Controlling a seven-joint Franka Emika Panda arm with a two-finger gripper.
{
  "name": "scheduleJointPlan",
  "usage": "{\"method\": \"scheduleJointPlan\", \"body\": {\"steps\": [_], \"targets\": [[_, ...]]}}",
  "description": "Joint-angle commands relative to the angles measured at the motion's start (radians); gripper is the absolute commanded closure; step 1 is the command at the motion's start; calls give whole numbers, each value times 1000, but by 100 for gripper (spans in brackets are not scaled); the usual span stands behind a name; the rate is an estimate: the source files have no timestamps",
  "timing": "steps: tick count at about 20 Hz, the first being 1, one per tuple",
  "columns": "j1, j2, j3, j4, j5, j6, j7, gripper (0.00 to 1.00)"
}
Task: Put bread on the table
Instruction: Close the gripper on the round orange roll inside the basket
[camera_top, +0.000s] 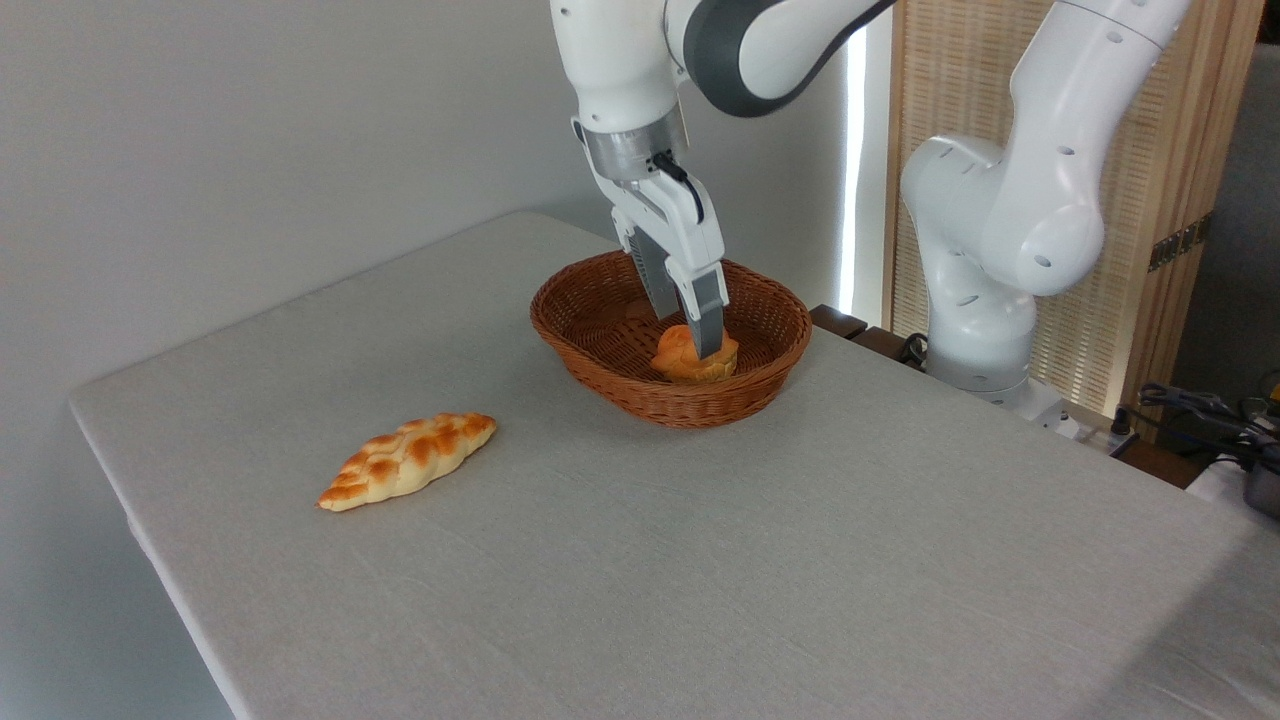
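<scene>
My gripper (688, 335) straddles the bread (694, 357) inside the basket (600, 340), though whether it grips it cannot be told; lifting it out to the table (700, 560) at seven o'clock remains.

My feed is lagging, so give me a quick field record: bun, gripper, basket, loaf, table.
bun: in the basket, near its right-hand front
gripper: down inside the basket at the bun, one finger in front of it; grip cannot be told
basket: wicker, on the table toward the back, holding only the bun as far as visible
loaf: braided, lying on the cloth left of the basket, apart from it
table: grey cloth
</scene>
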Motion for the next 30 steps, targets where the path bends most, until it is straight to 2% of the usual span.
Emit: {"method": "scheduleJointPlan", "body": {"steps": [1, 3, 4, 5, 6, 8, 21, 28, 30], "targets": [[-10, -2, 12, -49, 1, 51, 10, 1], [-9, 0, 12, -63, 6, 76, 13, 10], [-9, 6, 12, -64, 7, 77, 16, 30], [-9, 7, 12, -64, 7, 77, 21, 42], [-9, 9, 12, -64, 7, 77, 34, 63], [-10, 13, 12, -64, 7, 77, 50, 74], [-10, 14, 12, -60, 6, 59, 48, 76], [-15, 9, 10, 19, -13, -48, 42, 77], [-21, 7, 12, 42, -33, -65, 41, 78]]}}
